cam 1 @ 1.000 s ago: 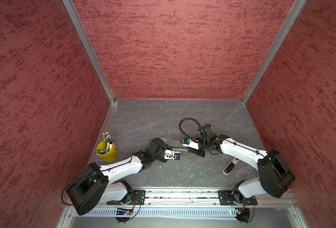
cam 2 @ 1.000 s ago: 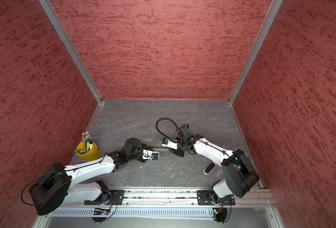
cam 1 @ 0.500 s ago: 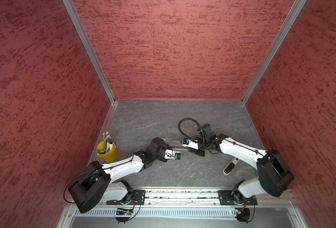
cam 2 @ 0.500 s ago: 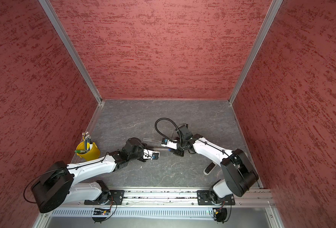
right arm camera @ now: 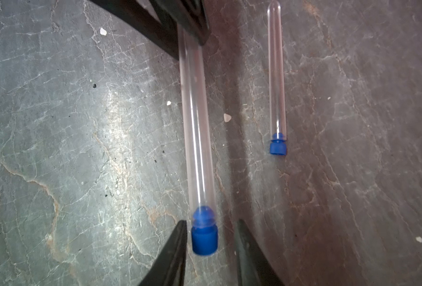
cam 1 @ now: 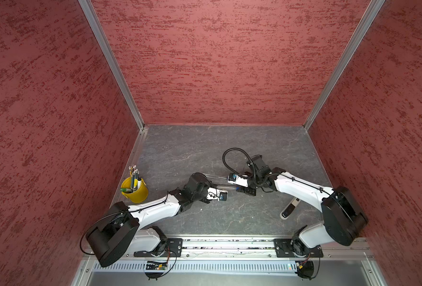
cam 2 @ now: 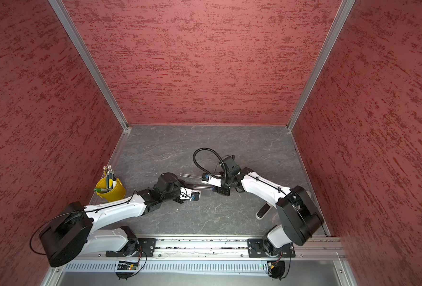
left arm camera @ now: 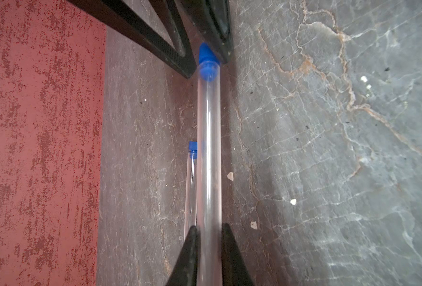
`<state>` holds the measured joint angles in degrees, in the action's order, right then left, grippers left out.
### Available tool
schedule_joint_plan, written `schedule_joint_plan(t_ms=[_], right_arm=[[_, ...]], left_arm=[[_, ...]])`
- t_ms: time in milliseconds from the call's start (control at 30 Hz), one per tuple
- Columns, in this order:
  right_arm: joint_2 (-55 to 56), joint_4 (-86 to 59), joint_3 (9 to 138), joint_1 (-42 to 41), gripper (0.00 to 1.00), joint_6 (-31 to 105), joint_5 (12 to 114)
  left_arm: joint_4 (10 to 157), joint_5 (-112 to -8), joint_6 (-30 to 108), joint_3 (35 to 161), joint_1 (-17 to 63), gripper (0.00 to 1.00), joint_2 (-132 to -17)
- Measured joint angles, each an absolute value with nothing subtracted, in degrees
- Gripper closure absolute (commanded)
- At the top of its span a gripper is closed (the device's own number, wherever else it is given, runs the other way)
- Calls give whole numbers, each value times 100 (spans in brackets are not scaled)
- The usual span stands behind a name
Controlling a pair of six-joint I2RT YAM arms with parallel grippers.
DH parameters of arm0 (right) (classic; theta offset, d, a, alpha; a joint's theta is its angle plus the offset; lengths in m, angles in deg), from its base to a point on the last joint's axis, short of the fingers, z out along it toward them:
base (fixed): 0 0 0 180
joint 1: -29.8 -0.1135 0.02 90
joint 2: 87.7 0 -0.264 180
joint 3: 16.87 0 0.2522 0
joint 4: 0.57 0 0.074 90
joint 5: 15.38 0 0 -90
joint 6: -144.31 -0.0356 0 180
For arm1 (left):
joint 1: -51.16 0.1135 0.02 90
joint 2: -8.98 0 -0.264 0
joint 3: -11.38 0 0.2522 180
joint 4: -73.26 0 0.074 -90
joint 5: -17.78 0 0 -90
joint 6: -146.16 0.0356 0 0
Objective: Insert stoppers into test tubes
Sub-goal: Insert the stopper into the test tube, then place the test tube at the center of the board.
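Seems like wrapping up plug two. Pinching the held tube (right arm camera: 195, 123) in the left gripper (left arm camera: 209, 226); flanking the blue stopper (right arm camera: 204, 237) in its mouth with right gripper (right arm camera: 212, 221) jaws spread. Next, probably: back off straight, then park it by the plugged second tube (right arm camera: 277, 74) on the table (right arm camera: 56, 123).

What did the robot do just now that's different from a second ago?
The right gripper opened and let go of the stopper, which now sits in the tube. The left gripper still holds that tube. The other tube still lies stoppered on the table.
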<state>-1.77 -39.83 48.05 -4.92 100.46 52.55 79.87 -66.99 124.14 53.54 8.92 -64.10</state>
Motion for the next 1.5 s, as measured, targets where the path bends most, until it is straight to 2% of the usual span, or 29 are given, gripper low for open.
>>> schedule_joint_plan(t_ms=[300,1500], right_arm=[[-181,-3985,4805,-492,53,10041,5345],[-623,-3771,4621,-260,52,9783,5577]], left_arm=[[7991,-6609,12397,5354,1008,86,-6410],[7799,-6281,12196,5223,1288,86,-7247]])
